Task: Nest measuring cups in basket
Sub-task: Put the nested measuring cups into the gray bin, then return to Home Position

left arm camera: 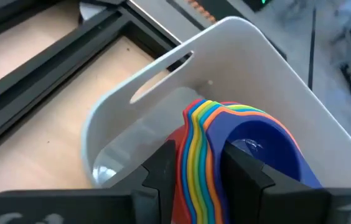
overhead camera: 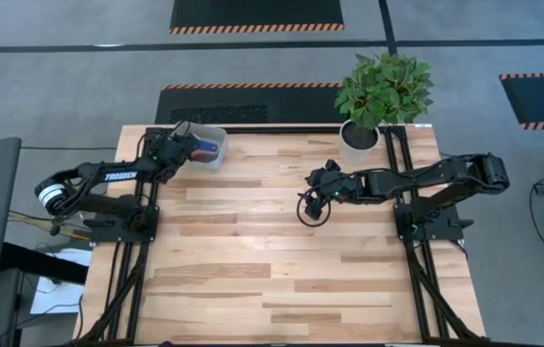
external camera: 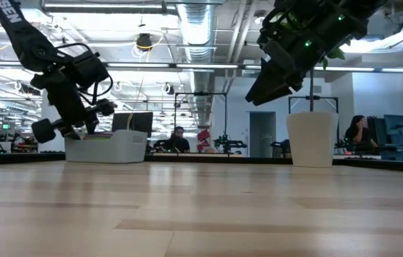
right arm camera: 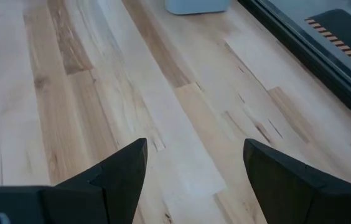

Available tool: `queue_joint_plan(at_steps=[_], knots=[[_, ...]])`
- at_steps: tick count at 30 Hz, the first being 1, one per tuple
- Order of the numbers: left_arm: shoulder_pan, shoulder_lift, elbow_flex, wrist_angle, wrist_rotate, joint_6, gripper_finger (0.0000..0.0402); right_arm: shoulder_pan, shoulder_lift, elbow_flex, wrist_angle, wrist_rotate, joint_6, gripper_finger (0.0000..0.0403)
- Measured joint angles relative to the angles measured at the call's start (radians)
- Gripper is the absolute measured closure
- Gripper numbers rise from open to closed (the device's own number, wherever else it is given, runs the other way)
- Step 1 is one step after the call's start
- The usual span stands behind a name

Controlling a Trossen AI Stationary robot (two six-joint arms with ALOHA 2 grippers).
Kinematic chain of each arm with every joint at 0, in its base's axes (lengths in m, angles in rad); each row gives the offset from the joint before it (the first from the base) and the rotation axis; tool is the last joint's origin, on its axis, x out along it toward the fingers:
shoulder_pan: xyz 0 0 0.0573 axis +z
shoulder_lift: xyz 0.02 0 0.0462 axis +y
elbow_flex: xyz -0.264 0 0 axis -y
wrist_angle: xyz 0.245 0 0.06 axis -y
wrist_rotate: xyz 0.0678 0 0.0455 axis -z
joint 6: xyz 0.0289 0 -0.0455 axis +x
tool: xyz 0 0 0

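1. The measuring cups (left arm camera: 225, 143) sit nested as one rainbow-edged stack, the dark blue cup innermost and red showing at the other side, inside the basket (left arm camera: 163, 112)
2. The left gripper (left arm camera: 203, 171) is clamped on the stack, one dark finger on each side of the handles, reaching over the basket's rim
3. The basket, pale and translucent with a slot handle in its wall, stands at the table's far left corner, just beside the black frame rail (overhead camera: 147, 207) that runs along the table's left edge
4. The right gripper (right arm camera: 194, 165) hangs above bare wood (right arm camera: 101, 81) near the table's middle, fingers spread wide and holding nothing
5. A white plant pot (overhead camera: 359, 137) with a leafy green plant (overhead camera: 385, 87) stands at the far right corner, well apart from the basket
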Motion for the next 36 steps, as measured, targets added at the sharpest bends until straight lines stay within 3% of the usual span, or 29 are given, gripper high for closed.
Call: queue_joint_plan(at_steps=[4,12,20,27,32,36], knots=[[-0.011,0.048,0.002,0.047,-0.044,-0.041,0.0308,0.000,0.000,0.000,-0.001,0.000,0.000,0.0112],[-0.024,0.030,0.018,0.095,0.023,0.027,0.0273,0.000,0.000,0.000,-0.005,-0.001,0.000,0.0112],[-0.031,-0.078,0.037,0.088,0.033,0.081,0.0224,0.001,0.000,0.000,-0.005,-0.001,0.001,0.0112],[-0.030,-0.199,0.039,-0.029,0.009,0.118,0.0216,0.001,0.000,0.000,-0.005,-0.001,0.003,0.0112],[-0.058,-0.306,0.038,-0.046,0.101,0.262,0.0216,0.002,0.000,0.000,0.008,0.001,0.003,0.0112],[-0.185,-0.405,0.038,-0.039,0.089,0.449,0.0216,0.051,0.000,0.000,0.130,-0.014,-0.060,0.0112]])
